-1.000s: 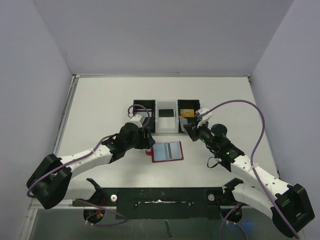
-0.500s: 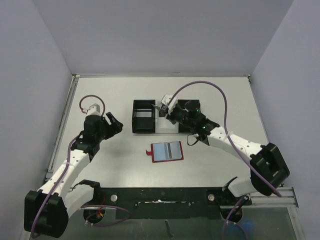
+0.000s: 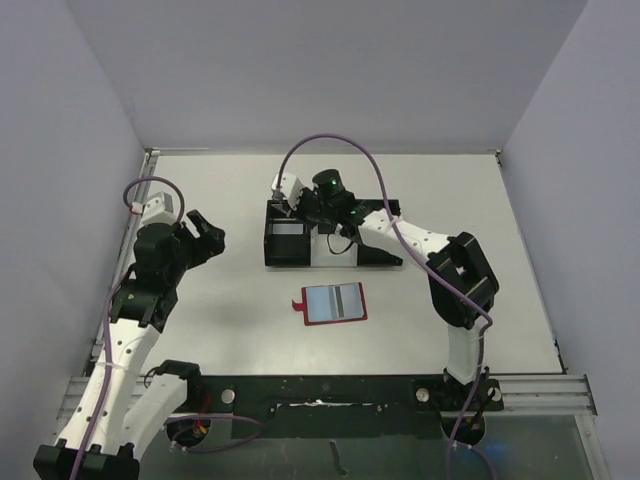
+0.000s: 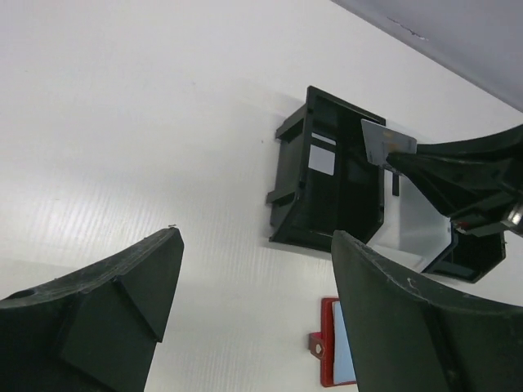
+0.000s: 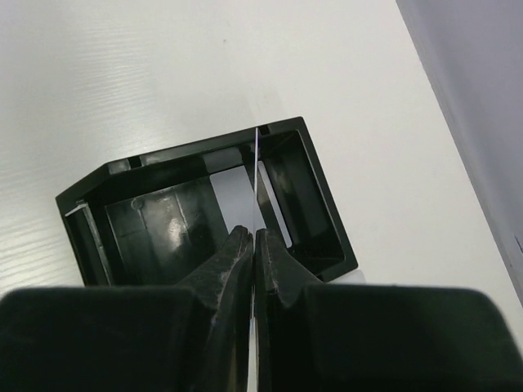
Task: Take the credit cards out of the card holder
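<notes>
Now a card is held over the bin, and release is called for

One card is pinched edge-on between the jaws of the right gripper, which are closed down to a sliver on it. Directly beyond and below the fingertips the black bin is seen, its open mouth under the card's free edge. The step in hand is judged to be the depositing of a card already drawn from the card holder. That holder lies spread open on the table, well nearer the robot than the right jaws and well apart from them.

For the next move, the jaws would need to be parted over the bin's mouth so that the card drops inside its walls and is not caught on the rim.

The left gripper is held with its jaws wide and nothing between them. The bin lies well ahead of them, and the card holder ahead and to the right, partly hidden by the right-hand jaw.

Whether more cards are left in the holder cannot be told: only a pale lining crossed by a dark stripe is made out. Pale patches inside the bin may be glare or a card lying there
</notes>
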Tool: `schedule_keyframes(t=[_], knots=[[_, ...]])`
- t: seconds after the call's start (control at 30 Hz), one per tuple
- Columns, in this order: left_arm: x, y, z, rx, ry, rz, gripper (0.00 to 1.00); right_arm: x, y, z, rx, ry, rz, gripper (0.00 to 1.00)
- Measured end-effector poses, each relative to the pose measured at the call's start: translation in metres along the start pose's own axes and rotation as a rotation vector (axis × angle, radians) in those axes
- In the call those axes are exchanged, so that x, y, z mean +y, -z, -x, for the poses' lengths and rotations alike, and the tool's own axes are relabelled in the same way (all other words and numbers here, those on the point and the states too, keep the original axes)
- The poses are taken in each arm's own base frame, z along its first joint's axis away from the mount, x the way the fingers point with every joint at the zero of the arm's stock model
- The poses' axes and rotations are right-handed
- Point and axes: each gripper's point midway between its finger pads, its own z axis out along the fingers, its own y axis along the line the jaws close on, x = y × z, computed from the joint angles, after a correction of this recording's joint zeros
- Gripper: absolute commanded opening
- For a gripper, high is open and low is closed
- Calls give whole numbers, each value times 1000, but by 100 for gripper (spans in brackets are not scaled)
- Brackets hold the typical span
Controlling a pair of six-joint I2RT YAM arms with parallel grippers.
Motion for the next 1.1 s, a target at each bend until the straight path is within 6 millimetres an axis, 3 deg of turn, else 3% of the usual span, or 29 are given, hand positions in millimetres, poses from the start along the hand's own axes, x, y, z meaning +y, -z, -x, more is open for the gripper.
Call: schedule_keyframes(t=[0.1, 0.33, 0.57, 0.77, 0.97, 1.1], knots=[[7, 10, 7, -55, -41, 15, 74, -4, -15, -5, 39, 20, 0, 0], [28, 10, -9, -28, -85, 81, 74, -5, -39, -35, 173, 84, -2, 0], [29, 12, -10, -25, -98, 82, 74, -14, -64, -47, 256, 149, -37, 0], [28, 17, -7, -41, -96, 73, 74, -20, -64, -62, 331, 204, -84, 0], [27, 17, -6, -43, -99, 71, 74, -21, -73, -61, 334, 281, -73, 2], [27, 19, -5, -48, -99, 68, 74, -15, -80, -74, 356, 304, -48, 9]])
